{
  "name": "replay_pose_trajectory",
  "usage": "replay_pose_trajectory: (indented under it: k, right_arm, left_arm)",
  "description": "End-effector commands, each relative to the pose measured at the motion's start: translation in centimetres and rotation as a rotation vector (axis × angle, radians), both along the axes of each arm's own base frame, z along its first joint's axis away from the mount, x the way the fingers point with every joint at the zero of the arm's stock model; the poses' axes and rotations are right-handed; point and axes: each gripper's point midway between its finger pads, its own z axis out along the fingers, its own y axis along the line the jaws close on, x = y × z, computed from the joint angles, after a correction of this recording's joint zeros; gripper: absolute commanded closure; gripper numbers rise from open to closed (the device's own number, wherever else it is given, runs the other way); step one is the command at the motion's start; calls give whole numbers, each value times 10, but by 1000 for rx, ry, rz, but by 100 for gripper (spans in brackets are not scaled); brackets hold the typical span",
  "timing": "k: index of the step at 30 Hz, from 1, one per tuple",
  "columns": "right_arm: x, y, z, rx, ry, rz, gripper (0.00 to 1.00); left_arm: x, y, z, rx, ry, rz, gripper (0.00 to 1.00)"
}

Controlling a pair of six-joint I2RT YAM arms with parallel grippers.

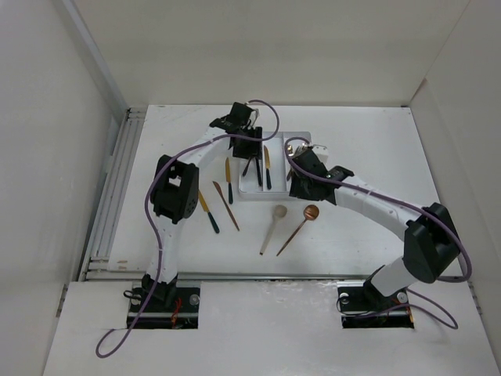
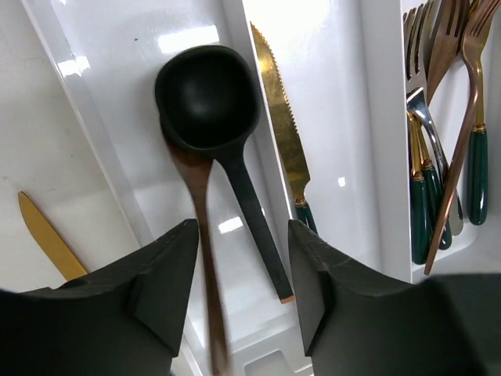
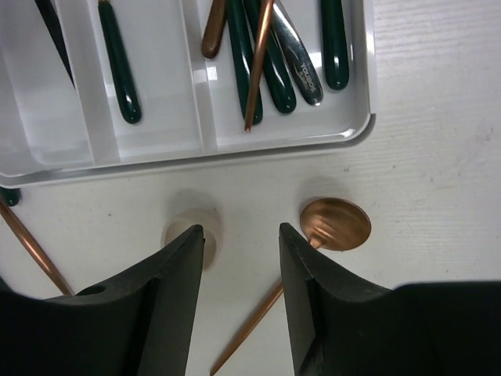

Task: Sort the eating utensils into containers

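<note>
Left end effector (image 2: 240,235): over the far half of the tray's left compartment; fingers stand apart and hold nothing.
Right end effector (image 3: 239,235): low over the bare table just off the tray's near wall; fingers apart, nothing between them.
Tray (image 3: 235,150): white, with three long compartments, mid-table toward the far edge.
Left compartment: a black spoon (image 2: 210,106) lies flat, its bowl toward the far end. A copper utensil (image 2: 196,188) lies partly under it, its head hidden by the black bowl. Its handle runs back between the left fingers and is blurred.
Middle compartment: one serrated knife (image 2: 280,117) with a gold blade and a dark green handle.
Right compartment: several forks (image 2: 438,47), their green handles overlapping, with a silver handle (image 3: 297,59) among them.
Cream spoon (image 1: 274,227): on the table near the tray's near wall. From the right wrist its bowl is partly hidden by a finger.
Copper spoon (image 3: 337,223): just beside the cream spoon, toward the table's right edge, with its bowl nearest the tray.
Left of the tray: a second knife (image 1: 228,180) beside the tray's left wall, then a thin copper stick (image 1: 226,206) and a third knife (image 1: 208,213) farther toward the table's left edge.
</note>
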Motion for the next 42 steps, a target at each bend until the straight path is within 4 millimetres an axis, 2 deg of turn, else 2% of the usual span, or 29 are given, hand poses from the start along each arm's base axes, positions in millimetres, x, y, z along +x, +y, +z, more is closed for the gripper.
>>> replay_pose_trajectory:
  k: [1, 3, 5, 7, 9, 11, 12, 15, 17, 18, 20, 24, 25, 27, 31, 33, 34, 36, 40, 41, 42]
  right_arm:
    - [-4, -2, 12, 36, -33, -34, 50]
    - [-12, -5, 5, 36, -8, -38, 48]
    - [-19, -8, -4, 38, 15, -44, 48]
    - [-25, -9, -9, 55, 33, -62, 50]
    - [-29, -10, -12, 80, 45, -87, 52]
    - [-35, -11, -17, 87, 71, -108, 53]
    - [-37, -12, -21, 92, 92, -139, 55]
    - [-47, -12, -37, 80, 150, -171, 56]
    - [-52, -16, -51, 64, 184, -222, 56]
    - [-60, -18, -60, 63, 216, -225, 56]
    - [-62, -18, -70, 73, 227, -234, 56]
    - [-72, -17, -84, 68, 265, -227, 56]
    - [-74, -16, -87, 67, 279, -225, 56]
    - [-70, -9, -87, 87, 271, -209, 55]
    - [-72, -1, -101, 69, 298, -189, 55]
    - [-74, 4, -106, 51, 322, -168, 55]
    - [-80, -2, -116, 11, 360, -175, 57]
    - [-83, 2, -119, 1, 379, -166, 61]
    - [-97, -8, -130, -16, 416, -185, 85]
    - [-97, -7, -126, 7, 406, -207, 97]
    - [-96, -9, -123, 4, 396, -221, 100]
  left_arm:
    - [2, -4, 19, 0, -54, -14, 52]
    - [1, -1, 24, 7, -59, 4, 51]
    - [3, 2, 38, 8, -92, 16, 51]
    - [9, 13, 59, 23, -146, 45, 51]
    - [12, 27, 71, 27, -164, 75, 51]
    - [18, 49, 95, 31, -212, 129, 50]
    - [15, 61, 106, 37, -233, 153, 50]
    - [15, 85, 126, 125, -318, 206, 44]
    - [14, 109, 143, 177, -367, 282, 31]
    - [11, 115, 147, 193, -378, 301, 27]
    - [3, 134, 158, 225, -404, 351, 17]
    - [-1, 165, 180, 277, -465, 454, 12]
    - [-1, 166, 180, 283, -467, 448, 12]
    - [-2, 174, 194, 280, -494, 476, 10]
    - [-4, 186, 202, 286, -503, 503, 10]
    - [-5, 186, 197, 292, -493, 500, 10]
    - [-6, 189, 200, 280, -497, 501, 10]
    - [-7, 187, 195, 280, -486, 492, 10]
    - [-8, 197, 196, 278, -482, 520, 10]
    - [-8, 197, 196, 278, -482, 520, 10]
    - [-8, 197, 196, 278, -482, 520, 10]
